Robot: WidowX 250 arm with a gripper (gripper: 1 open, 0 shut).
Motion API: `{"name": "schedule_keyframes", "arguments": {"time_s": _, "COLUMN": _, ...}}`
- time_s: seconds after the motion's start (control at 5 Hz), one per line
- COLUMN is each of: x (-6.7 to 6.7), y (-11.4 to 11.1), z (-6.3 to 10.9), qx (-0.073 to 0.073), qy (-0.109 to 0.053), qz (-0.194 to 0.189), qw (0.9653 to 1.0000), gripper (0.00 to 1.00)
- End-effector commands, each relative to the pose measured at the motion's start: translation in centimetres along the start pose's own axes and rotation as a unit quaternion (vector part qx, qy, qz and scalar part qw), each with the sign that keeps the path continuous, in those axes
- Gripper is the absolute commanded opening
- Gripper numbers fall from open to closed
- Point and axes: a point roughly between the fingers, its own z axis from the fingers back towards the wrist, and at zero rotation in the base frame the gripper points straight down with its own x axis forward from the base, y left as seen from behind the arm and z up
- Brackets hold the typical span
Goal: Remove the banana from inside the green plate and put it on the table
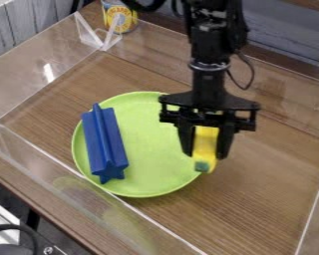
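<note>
My gripper (207, 140) hangs over the right rim of the green plate (149, 164), shut on the banana (205, 149). The small yellow banana points downward between the black fingers, its dark tip just above the plate's right edge. The round lime-green plate rests on the brown wood-grain table (275, 169). The black arm rises straight up from the gripper toward the top of the view.
A blue star-profiled bar (104, 142) lies in the left part of the plate. A yellow can (119, 16) stands at the back left by the clear acrylic wall (29, 60). Clear walls border the table on all sides.
</note>
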Motion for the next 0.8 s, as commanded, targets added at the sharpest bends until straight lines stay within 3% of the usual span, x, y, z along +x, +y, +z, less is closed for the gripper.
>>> {"name": "schedule_keyframes", "arguments": {"time_s": 0.0, "x": 0.5, "y": -1.6, "z": 1.1, "qx": -0.023, "qy": -0.03, "qz": -0.027, "qw": 0.9989, "gripper": 0.0}}
{"name": "schedule_keyframes", "arguments": {"time_s": 0.6, "x": 0.2, "y": -3.0, "z": -1.6, "qx": -0.034, "qy": -0.016, "qz": -0.07, "qw": 0.9968, "gripper": 0.0}}
